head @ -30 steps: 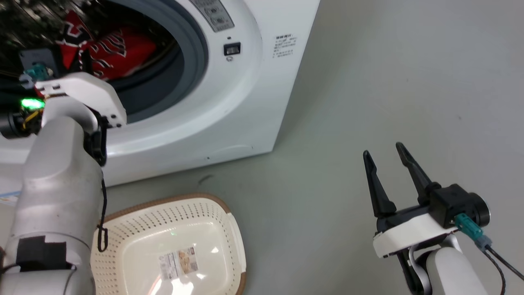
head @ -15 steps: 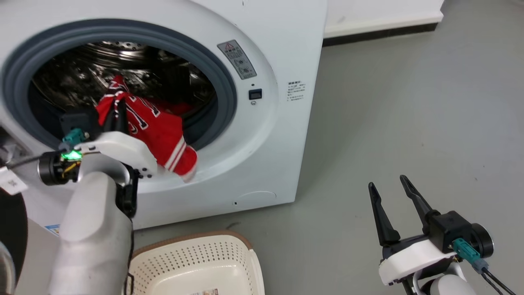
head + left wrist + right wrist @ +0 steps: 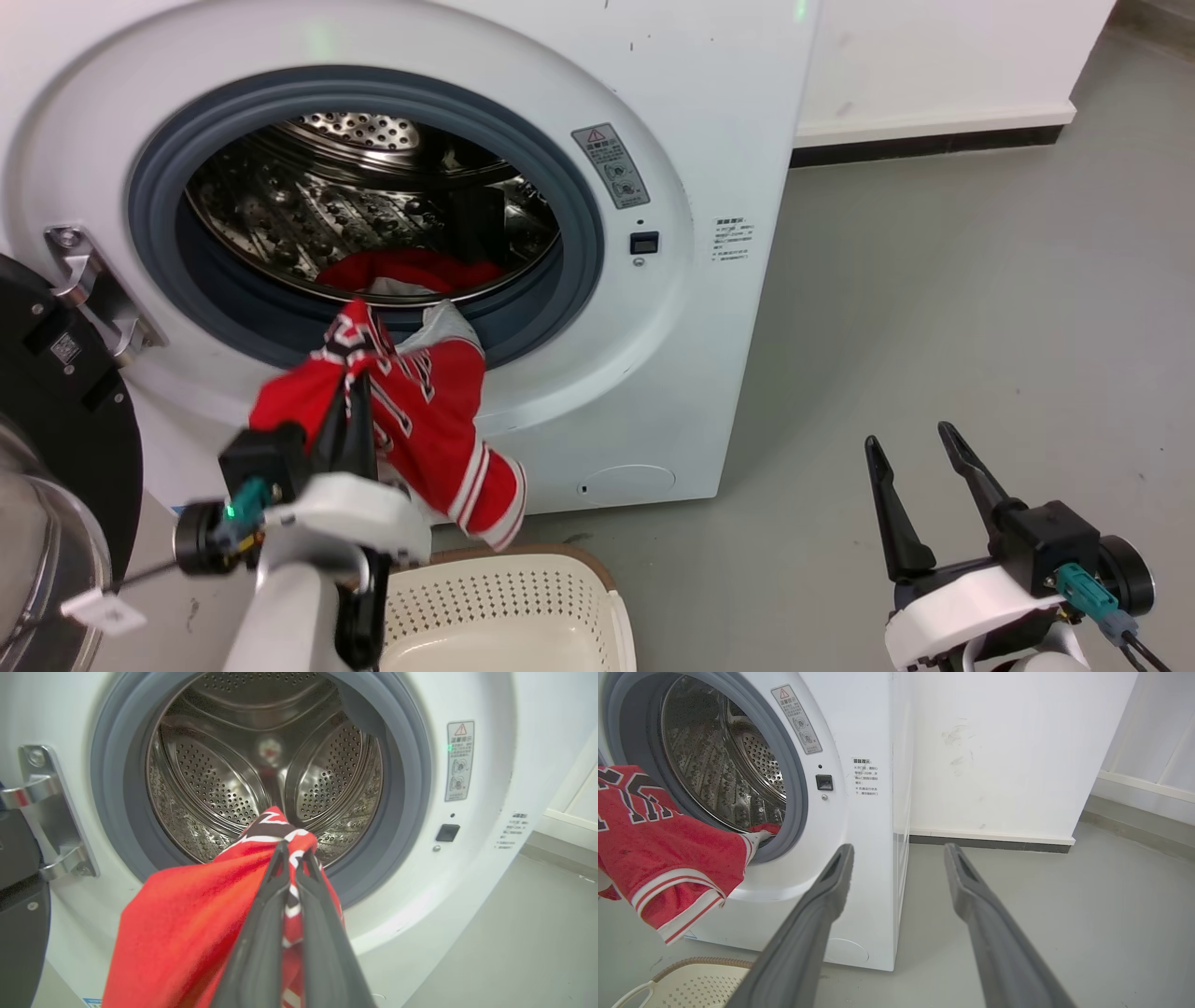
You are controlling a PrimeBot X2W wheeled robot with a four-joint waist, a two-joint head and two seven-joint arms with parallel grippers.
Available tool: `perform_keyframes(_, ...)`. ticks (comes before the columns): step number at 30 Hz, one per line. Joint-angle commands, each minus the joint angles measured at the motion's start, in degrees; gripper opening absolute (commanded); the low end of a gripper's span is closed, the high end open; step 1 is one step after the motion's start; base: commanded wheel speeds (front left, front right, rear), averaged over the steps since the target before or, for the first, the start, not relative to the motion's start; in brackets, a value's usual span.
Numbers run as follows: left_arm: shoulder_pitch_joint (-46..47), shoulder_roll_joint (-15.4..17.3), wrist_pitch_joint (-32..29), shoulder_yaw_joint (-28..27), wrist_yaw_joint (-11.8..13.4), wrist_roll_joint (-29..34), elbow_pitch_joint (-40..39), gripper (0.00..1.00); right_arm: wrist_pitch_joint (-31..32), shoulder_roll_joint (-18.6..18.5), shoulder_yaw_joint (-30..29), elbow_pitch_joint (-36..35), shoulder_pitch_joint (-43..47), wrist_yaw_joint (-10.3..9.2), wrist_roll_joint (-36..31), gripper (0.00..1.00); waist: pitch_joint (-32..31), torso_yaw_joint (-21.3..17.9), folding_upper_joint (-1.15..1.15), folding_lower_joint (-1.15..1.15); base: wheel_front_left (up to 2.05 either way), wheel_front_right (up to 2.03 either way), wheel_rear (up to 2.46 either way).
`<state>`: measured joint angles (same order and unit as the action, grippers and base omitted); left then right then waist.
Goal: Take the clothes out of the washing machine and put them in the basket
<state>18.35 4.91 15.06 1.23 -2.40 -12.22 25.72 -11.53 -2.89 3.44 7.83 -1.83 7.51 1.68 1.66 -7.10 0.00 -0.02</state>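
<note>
I am drawing the red jersey (image 3: 439, 411) out of the washing machine (image 3: 709, 140) with the left gripper (image 3: 347, 397). Its jaws are clenched on a bunched fold of the fabric.

A second ago the jersey was lying inside the drum (image 3: 308, 205). Half a second ago it was crossing the grey gasket (image 3: 579, 233). It is now hanging outside the porthole, with its striped hem dangling just above the rear rim of the basket (image 3: 579, 583). The head camera has also shifted, so I am judging this against the machine only.

One trailing edge is still resting on the gasket lip. More red and white cloth (image 3: 411, 271) is lying at the drum bottom.

The right gripper (image 3: 907, 434) is idling over the floor, jaws released and holding nothing.

In my judgement extraction is nearly complete. Lowering over the basket comes next, then a second reach.
</note>
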Motion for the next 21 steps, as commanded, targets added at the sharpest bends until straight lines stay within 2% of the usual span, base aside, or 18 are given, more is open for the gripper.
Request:
perform_keyframes(1,-2.38,-0.34,0.14,0.23,0.63,-0.41,-1.27,0.00,-0.02,0.04,0.06,-0.45,1.01,-0.04,0.07,1.00,0.21,0.51,0.00,0.02,0.00,0.00,0.00)
perform_keyframes(7,-9.18,-1.32,-1.38,1.90,1.98,-2.08,-2.43,0.00,-0.04,0.04,0.07,-1.21,0.83,-0.04,0.51,1.00,1.67,2.02,0.00,0.02,0.00,0.00,0.00)
perform_keyframes(12,-12.62,-1.80,-1.76,3.60,3.31,-3.75,0.18,0.00,-0.32,0.04,0.30,-1.70,-0.78,-0.04,0.68,1.00,4.83,3.39,0.00,0.02,0.00,0.00,0.00)
perform_keyframes(21,-10.55,-1.99,-1.14,9.11,3.40,-7.38,8.92,0.00,-0.96,0.04,1.49,-2.34,-4.66,-0.04,0.80,1.00,13.33,3.19,0.00,0.02,0.00,0.00,0.00)
